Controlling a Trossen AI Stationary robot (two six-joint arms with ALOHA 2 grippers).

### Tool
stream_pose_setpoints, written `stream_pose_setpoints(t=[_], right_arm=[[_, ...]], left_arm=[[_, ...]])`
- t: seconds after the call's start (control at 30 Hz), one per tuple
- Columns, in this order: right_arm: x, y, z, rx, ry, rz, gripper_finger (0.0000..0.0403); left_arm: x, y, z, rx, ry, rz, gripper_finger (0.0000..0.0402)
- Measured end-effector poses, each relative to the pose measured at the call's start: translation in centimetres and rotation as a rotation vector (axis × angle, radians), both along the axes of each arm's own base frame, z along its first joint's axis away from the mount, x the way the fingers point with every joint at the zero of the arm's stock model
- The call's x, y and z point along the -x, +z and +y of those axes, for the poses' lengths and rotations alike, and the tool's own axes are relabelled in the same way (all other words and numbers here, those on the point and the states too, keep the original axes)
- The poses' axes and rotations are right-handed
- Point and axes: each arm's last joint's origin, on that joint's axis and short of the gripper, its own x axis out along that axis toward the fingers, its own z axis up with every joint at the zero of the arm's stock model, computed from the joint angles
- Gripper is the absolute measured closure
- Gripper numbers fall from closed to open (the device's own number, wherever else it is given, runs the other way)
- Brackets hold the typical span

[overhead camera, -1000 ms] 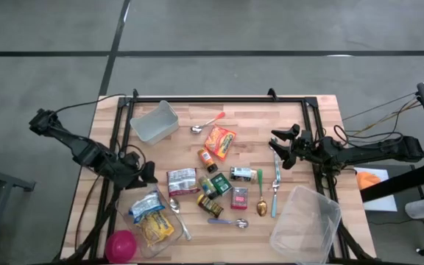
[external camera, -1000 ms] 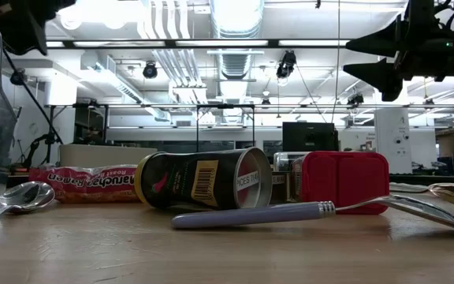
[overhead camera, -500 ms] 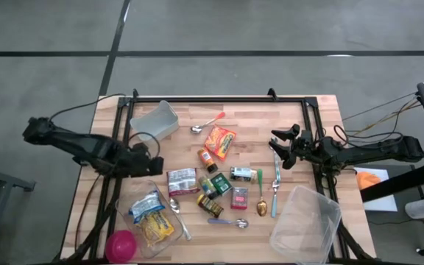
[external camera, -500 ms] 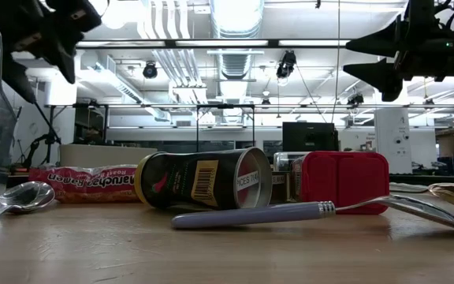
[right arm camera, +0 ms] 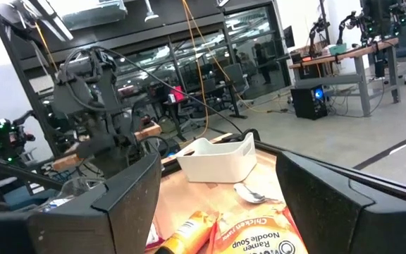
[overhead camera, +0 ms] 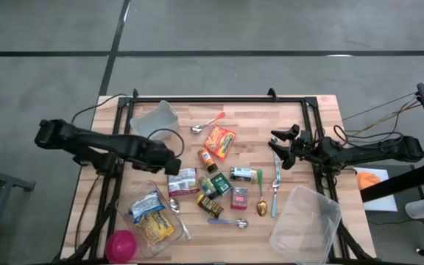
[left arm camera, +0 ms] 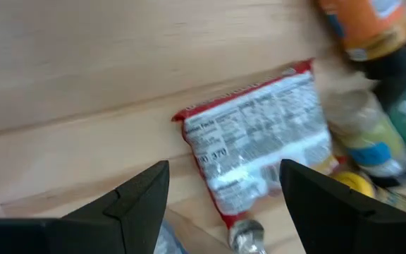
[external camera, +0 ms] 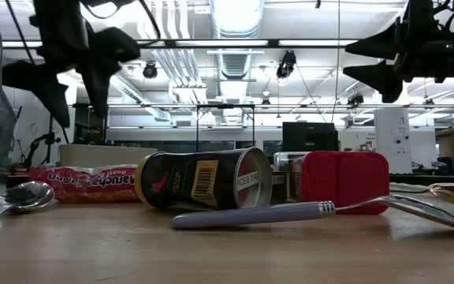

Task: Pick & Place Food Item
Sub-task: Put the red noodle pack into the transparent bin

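Our left gripper (overhead camera: 174, 166) hangs over the wooden table (overhead camera: 256, 110), pointing almost straight down. Its two fingers (left arm camera: 136, 197) are open, and nothing is between them. Right under it, a bit toward the middle of the table, lies the flat ramen packet (left arm camera: 263, 141) with its white label side up. In the high view the packet (overhead camera: 183, 181) sits just beside the gripper tip, between the clear tub of snacks (overhead camera: 149, 217) and the small jars (overhead camera: 209, 193).

We think this packet is the food we go for next. The packet is wider than the gap between the fingers in one direction, and in the left wrist view its long side runs slanted across that gap. So we may need to turn the wrist a little so the fingers close over the short side. A spoon (left arm camera: 245, 233) touches the packet's near corner, so we should watch for that.

Our right gripper (overhead camera: 278, 151) waits well apart, near the forks, with its fingers partly open and empty. The left arm is much closer.
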Motion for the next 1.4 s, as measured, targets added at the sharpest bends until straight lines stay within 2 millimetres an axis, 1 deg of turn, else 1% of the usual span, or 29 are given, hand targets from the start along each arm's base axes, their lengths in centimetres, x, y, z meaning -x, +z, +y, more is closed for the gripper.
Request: stream_pose_setpoints(t=[0.17,0.23,0.43,0.7,0.9,1.1,1.27,1.4], right_arm=[[0.0,0.0,0.0,0.000,0.000,0.000,0.0126],[0.0,0.0,0.0,0.000,0.000,0.000,0.0126],[0.0,0.0,0.0,0.000,0.000,0.001,0.0126],[0.0,0.0,0.0,0.000,0.000,0.003,0.0126],[0.0,0.0,0.0,0.000,0.000,0.002,0.0126],[0.0,0.0,0.0,0.000,0.000,0.002,0.0126],[0.0,0.0,0.0,0.000,0.000,0.002,0.0126],[0.0,0.0,0.0,0.000,0.000,0.002,0.0126]], left_arm=[[-1.3,-1.5,-0.2,0.059,-0.005,0.051,0.0132],[-1.7,-2.1,-0.2,0.061,0.001,0.072,0.0132],[-2.6,-3.8,0.1,0.068,0.100,0.132,0.0132],[-3.7,-5.6,0.1,0.111,0.107,0.168,0.0132],[-4.1,-6.6,0.2,0.129,0.124,0.207,0.0133],[-4.3,-7.1,0.4,0.131,0.136,0.217,0.0133],[-4.3,-7.4,0.6,0.134,0.123,0.181,0.0133],[-4.0,-8.2,0.9,0.143,0.127,0.143,0.0133]])
